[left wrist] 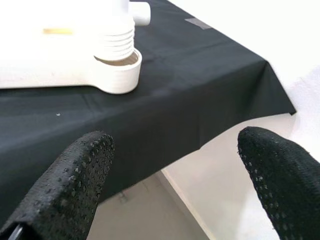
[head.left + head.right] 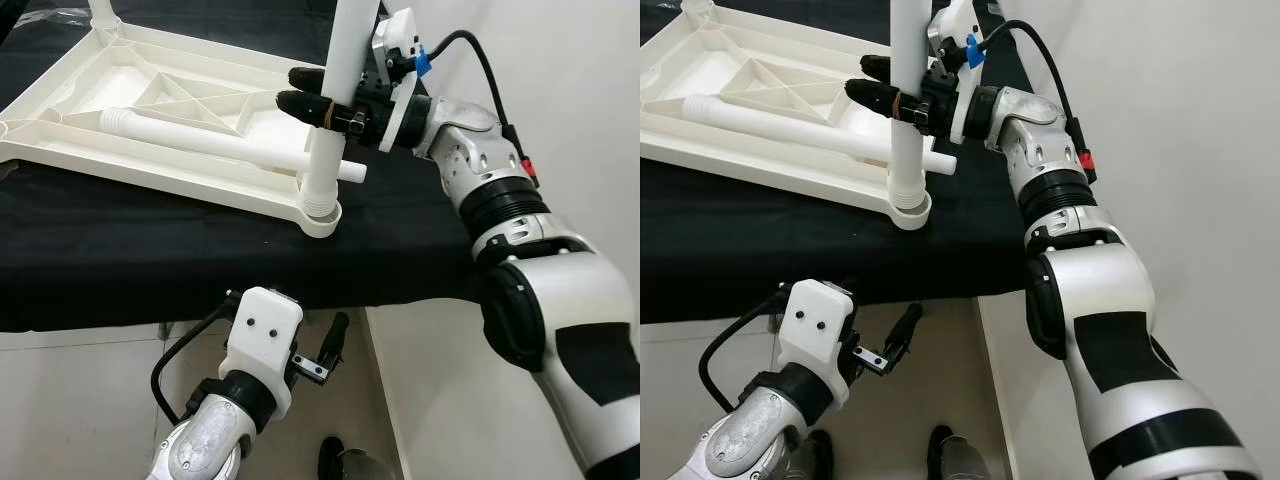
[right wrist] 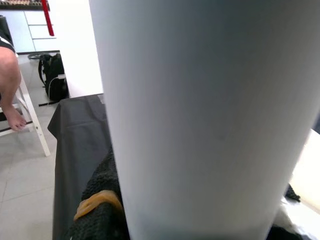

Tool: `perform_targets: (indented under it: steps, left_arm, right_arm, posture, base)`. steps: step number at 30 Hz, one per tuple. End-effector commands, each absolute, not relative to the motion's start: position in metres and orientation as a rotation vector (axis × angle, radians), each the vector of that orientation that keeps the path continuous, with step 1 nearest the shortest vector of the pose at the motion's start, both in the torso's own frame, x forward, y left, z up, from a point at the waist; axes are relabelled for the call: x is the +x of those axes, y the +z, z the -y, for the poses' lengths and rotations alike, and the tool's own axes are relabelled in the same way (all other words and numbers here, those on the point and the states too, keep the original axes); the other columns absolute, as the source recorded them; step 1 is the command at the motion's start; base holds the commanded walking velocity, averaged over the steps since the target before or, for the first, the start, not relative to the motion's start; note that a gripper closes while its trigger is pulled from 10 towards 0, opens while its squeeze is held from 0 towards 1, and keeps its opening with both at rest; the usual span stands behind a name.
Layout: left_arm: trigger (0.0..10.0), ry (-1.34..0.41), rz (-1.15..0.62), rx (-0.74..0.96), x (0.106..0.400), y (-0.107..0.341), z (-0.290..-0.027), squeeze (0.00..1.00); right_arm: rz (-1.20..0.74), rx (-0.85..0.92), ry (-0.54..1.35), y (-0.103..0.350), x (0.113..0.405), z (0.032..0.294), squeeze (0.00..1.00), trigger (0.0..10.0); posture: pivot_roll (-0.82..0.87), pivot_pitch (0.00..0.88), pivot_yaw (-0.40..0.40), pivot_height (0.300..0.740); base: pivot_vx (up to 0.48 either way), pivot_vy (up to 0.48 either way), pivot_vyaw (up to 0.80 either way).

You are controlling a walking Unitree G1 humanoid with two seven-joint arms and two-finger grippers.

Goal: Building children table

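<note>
Our right gripper (image 2: 305,92) clamps the upright white table leg (image 2: 335,110), its top cut off, seated in the corner socket (image 2: 322,212) of the ribbed, overturned tabletop (image 2: 90,95) at 12 o'clock. Our left gripper (image 1: 175,175) hangs wide open, empty, below the black cloth (image 2: 150,260).

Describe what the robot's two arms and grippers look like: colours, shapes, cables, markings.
Both arms are silver metal with white shells and black ribbed joint rings. The right arm has a black panel on its white shell, a black cable looping over the wrist, a blue clip and a small red tag. The right gripper has long black fingers. The left gripper sits on a white boxy wrist housing with two dark dots and a black cable; its fingertips are black and dimpled.
</note>
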State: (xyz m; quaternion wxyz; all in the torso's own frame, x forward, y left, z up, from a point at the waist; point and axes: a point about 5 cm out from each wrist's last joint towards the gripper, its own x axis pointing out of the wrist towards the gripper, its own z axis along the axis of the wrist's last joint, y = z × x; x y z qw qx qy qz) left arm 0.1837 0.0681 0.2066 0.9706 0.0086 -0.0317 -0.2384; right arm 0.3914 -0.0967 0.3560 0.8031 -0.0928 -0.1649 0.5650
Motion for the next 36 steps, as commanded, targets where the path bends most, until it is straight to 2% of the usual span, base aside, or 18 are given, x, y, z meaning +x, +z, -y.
perform_targets:
  steps: [1,12,28,36]
  left_arm:
    - [10.0,-0.484,0.047,0.016,0.181,0.205,-0.066,0.0]
    - [10.0,-0.481,0.055,0.028,0.186,0.207,-0.068,0.0]
    - [10.0,-0.476,0.065,0.033,0.189,0.21,-0.069,0.0]
    - [10.0,-0.472,0.067,0.037,0.19,0.21,-0.07,0.0]
  right_arm:
    - [0.315,-0.206,1.201,0.345,0.394,0.103,0.0,10.0]
    - [0.289,-0.173,1.222,0.341,0.393,0.114,0.0,10.0]
    - [0.303,-0.146,1.251,0.342,0.392,0.1,0.0,10.0]
    - [0.312,-0.1,1.104,0.344,0.399,0.106,0.0,10.0]
  posture:
    - [0.09,0.32,-0.138,0.74]
    - [0.08,0.316,-0.129,0.74]
    - [0.09,0.311,-0.128,0.74]
    - [0.09,0.31,-0.13,0.74]
  base:
    - [0.0,0.0,0.0]
    - [0.0,0.0,0.0]
    - [0.0,0.0,0.0]
    - [0.0,0.0,0.0]
